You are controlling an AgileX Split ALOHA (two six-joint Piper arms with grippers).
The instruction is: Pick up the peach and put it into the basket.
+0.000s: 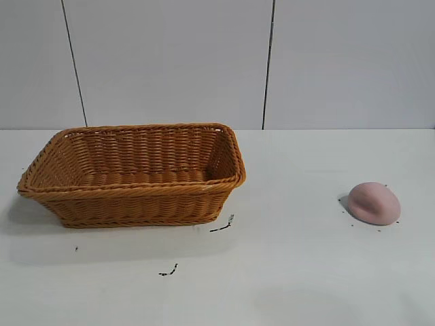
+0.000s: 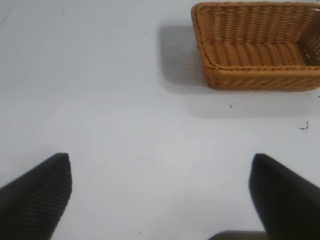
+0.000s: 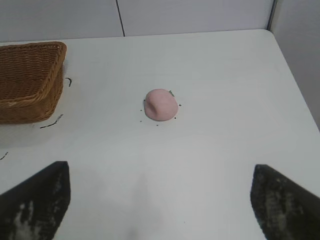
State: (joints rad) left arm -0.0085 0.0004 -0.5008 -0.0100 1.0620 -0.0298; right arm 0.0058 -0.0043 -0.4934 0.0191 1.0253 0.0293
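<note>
Peach (image 1: 374, 202) sits alone on the white table (image 1: 292, 272), toward its right edge, flat side down so it rests steady without rolling. It lies well apart from the wicker basket (image 1: 136, 174), which stands toward the left side with its open mouth up and nothing visible inside. Small dark marks are dotted around the peach and in short dashes near the basket's front corner; they look like placement marks for setting each thing down in a fixed spot, though that is a guess.

Neither arm shows in the exterior view, so both seem parked back off the table's working area. The right gripper (image 3: 160, 200) looks across the table at the peach from a distance, tilted a little downward, its two dark fingers spread wide and holding nothing. That suits an approach, since the peach lies almost straight ahead between the fingers' line. The left gripper (image 2: 160, 195) is likewise spread wide and empty, facing bare table with the basket farther off to one side.

Nothing of the task is done yet; the right arm, nearer the peach, is the likely one to reach.
</note>
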